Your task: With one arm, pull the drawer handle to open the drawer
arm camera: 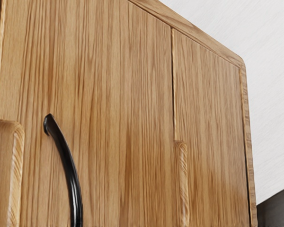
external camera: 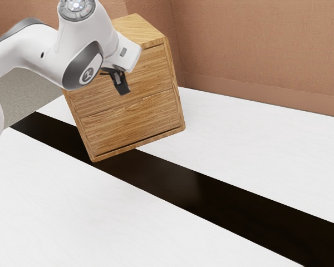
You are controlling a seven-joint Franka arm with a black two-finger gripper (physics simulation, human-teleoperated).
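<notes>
- The white table (external camera: 256,139) is crossed by a black stripe (external camera: 222,194) running from the exterior view's far left to its near right. There is open room on the near side for a drawer to slide out.
- The wooden cabinet (external camera: 128,117) stands at the far left, close to the brown wall (external camera: 256,39). Its front faces the near side and its lower edge sits partly on the stripe.
- The arm (external camera: 44,55) reaches in from the left across the cabinet's upper front. Pull straight out along the drawer's travel, not sideways, or the cabinet may skid.
- The black curved handle (arm camera: 66,165) stands proud of the drawer front, just beside the hand.
- The gripper (external camera: 121,84) is at the upper drawer's face. I cannot tell whether it is spread or pinching, so confirm its hold before hauling.
</notes>
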